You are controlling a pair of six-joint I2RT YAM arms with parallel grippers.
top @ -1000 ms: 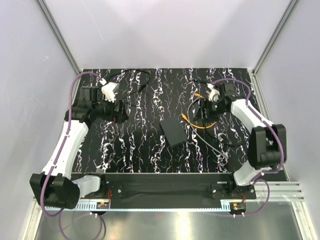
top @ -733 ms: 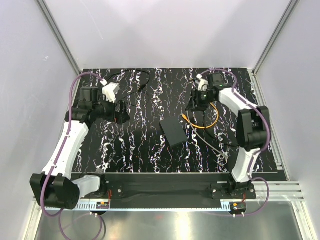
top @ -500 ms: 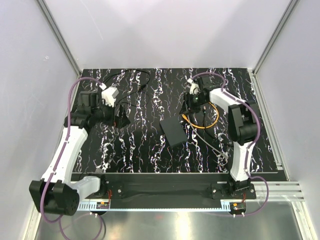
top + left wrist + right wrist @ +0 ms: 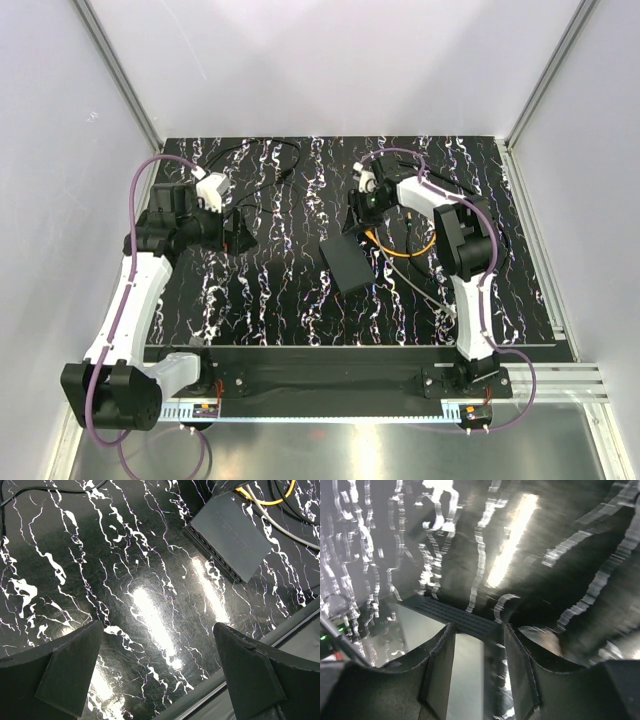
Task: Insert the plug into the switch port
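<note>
Jaws of right gripper (image 4: 477,626) stand part-open with nothing between them. They hover over the 12 o'clock end of switch box (image 4: 347,265), not clamped on it. Left gripper (image 4: 157,627) is spread wide and empty, at box's 9 o'clock, well apart.

Box lies flat near centre of table (image 4: 270,300). Switch port row (image 4: 215,555) runs along its thin 9 o'clock edge.

Cannot pick out plug for sure. Pale cable (image 4: 432,298) ends at box's 4 o'clock, and yellow cable (image 4: 400,252) loops at 2 o'clock.

Judgement: box is rigid and light, likely to skid on the glossy top when pushed, so brace the opposite edge. The plug is likely a small hard shell with a brittle latch. Pinch the shell sides behind the tip, not the limp cord.
</note>
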